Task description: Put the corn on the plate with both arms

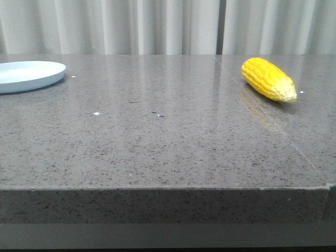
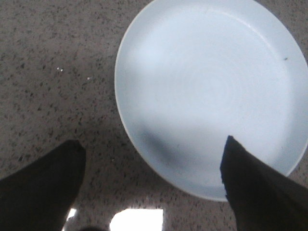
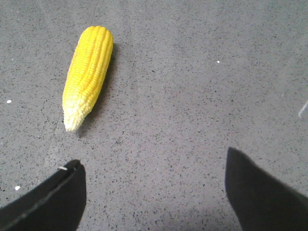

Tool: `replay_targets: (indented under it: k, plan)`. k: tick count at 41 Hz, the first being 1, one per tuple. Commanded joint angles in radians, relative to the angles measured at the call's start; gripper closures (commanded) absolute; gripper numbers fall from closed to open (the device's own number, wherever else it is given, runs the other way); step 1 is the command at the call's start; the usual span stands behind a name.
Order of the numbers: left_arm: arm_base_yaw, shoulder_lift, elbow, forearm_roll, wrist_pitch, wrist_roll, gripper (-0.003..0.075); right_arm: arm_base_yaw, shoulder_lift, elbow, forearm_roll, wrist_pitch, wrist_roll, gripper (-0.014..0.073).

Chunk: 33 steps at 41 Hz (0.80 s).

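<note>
Front view: the bright yellow corn cob with kernel rows and a pale whitish tapered tip (image 1: pixel 269 79) lies flat on the dark grey speckled stone tabletop (image 1: pixel 157 142), upper right of frame, tip pointing toward lower right. The round, shallow, pale blue-white plate with low raised rim (image 1: pixel 26 75) sits at upper left, partly cut by the frame edge, well apart from the corn. Pale pleated curtain (image 1: pixel 157 26) fills the bkgd. No arms visible in this view.

Left wrist view: left gripper (image 2: pixel 153 166) hangs above the tabletop w/ jaws spread wide, nothing between them. One dark fingertip (image 2: pixel 45 187) sits over bare stone at lower left; the other overlaps the plate rim at lower right. Plate fills upper right of frame, holds nothing.

Right wrist view: right gripper (image 3: pixel 155 178) hangs above the tabletop, jaws spread wide, holding nothing. Corn lies at upper left of frame, tip toward the lower-left finger (image 3: pixel 48 202), clear of both fingers.
</note>
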Motion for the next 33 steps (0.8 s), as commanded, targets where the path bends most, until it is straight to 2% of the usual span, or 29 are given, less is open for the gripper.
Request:
replay_targets:
  k: [1,9,18,30,33]
  plan:
    - [-0.001,0.017,-0.085,-0.052,-0.045,0.005,0.0204,0.002,0.006,-0.032,0.004,-0.076,-0.007,-0.0020]
    - [-0.001,0.114,-0.178,-0.061,-0.040,0.005,0.0260,0.002,0.006,-0.032,0.004,-0.076,-0.007,-0.0020]
    - [-0.001,0.190,-0.249,-0.061,-0.038,0.005,0.0262,0.002,0.006,-0.032,0.004,-0.076,-0.007,-0.0020]
    - [-0.004,0.238,-0.266,-0.071,-0.011,0.005,0.0265,0.002,0.006,-0.032,0.004,-0.076,-0.007,-0.0020]
    - [-0.004,0.243,-0.266,-0.071,0.004,0.005,0.0297,0.002,0.006,-0.032,0.004,-0.076,-0.007,-0.0020]
